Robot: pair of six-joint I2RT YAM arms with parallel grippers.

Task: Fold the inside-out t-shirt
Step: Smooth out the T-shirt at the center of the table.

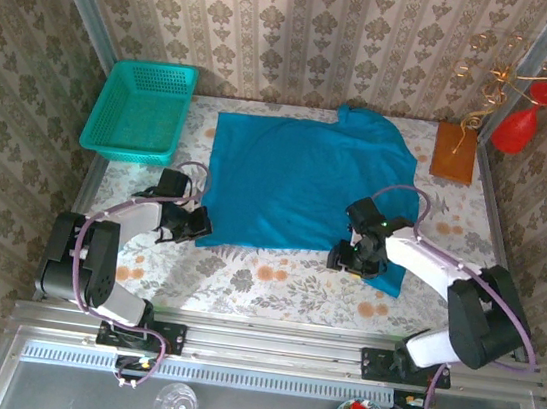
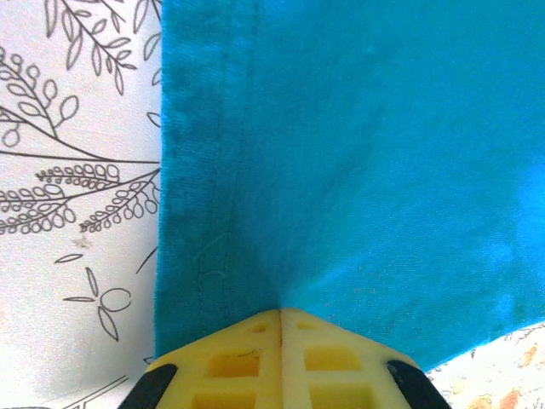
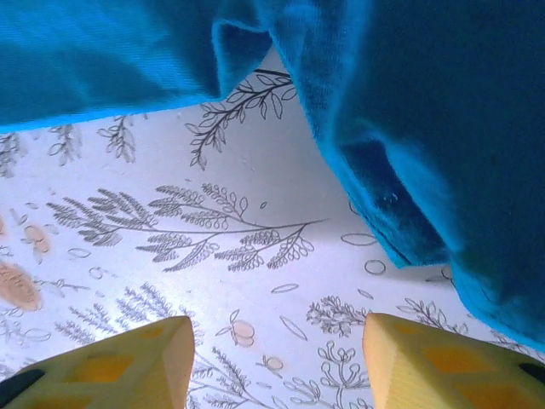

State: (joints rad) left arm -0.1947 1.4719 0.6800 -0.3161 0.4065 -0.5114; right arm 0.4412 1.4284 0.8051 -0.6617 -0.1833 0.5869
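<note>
Here, the inside-out t-shirt [image 1: 307, 179] lies spread across the middle of the flowered table [image 1: 273, 283], collar toward the right and hem toward the left, so its long axis runs left to right. We see the left gripper [image 1: 195, 225] at the hem's near-left corner, jaws pressed together on the cloth. From the left wrist, the shirt [image 2: 358, 145] rises in a small tent straight into the closed yellow fingertips [image 2: 243, 362].

The right gripper [image 1: 345, 258] sits low by the near sleeve, jaws spread and holding nothing. From the right wrist, bare table shows between its two yellow fingers [image 3: 111, 366], while the blue cloth [image 3: 443, 136] lies ahead and to the right of them, its rolled edge just beyond the right finger.

We judge that the coming move turns on that offset. The right arm is the nearer one to this corner, and it needs to go forward and rightward to take the edge before both corners can travel toward the far side. The teal basket [image 1: 139, 111] stands off the far-left corner, apart from the shirt.
</note>
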